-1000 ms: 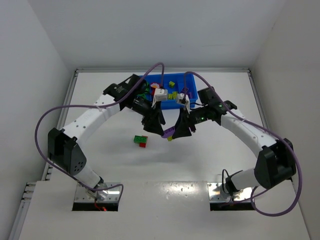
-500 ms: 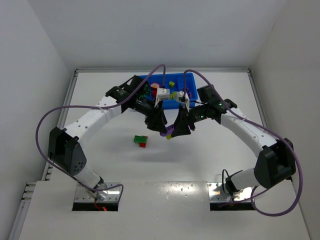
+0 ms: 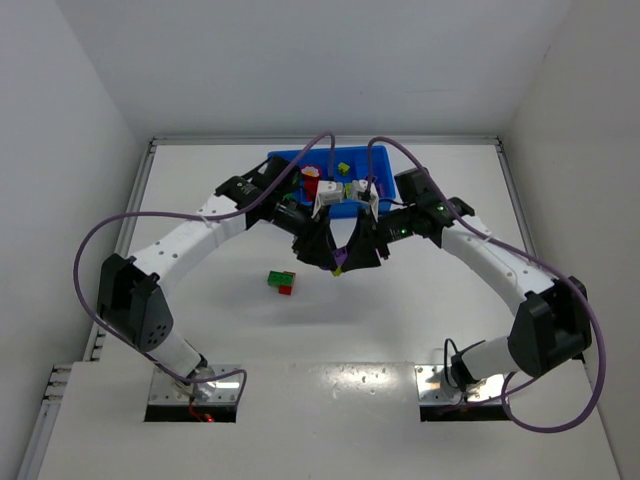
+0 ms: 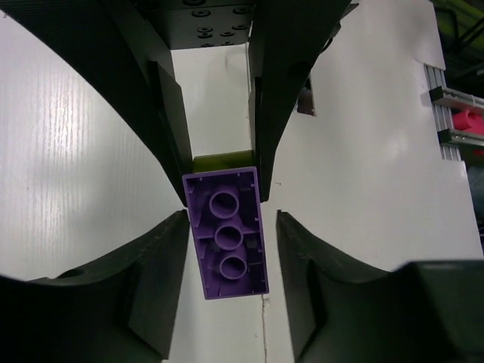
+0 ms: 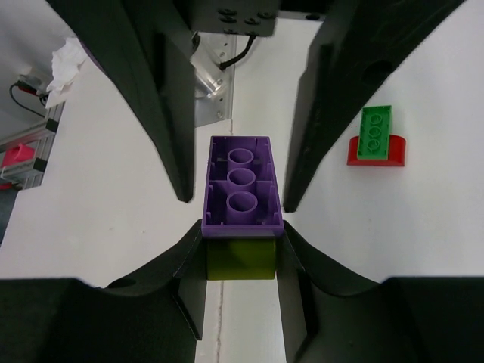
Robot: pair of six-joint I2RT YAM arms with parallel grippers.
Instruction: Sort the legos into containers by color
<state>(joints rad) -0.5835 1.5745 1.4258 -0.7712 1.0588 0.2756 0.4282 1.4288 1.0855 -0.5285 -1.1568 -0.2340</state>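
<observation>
Our right gripper (image 5: 240,240) pinches the yellow-green brick (image 5: 240,261) of a 2-brick clump over the table (image 3: 200,330). Our left gripper (image 4: 231,219), spread, straddles its purple brick (image 4: 227,242). A green-on-red pair (image 3: 282,282) lies nearby, with the blue tray (image 3: 352,152) behind.

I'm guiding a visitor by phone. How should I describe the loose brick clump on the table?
Find the blue tray at the far side of the white table, then come toward the arm bases, past the left gripper and right gripper. Left of them lies a green-on-red clump, alone on bare table, unlike the purple-and-lime pair held between them.
</observation>
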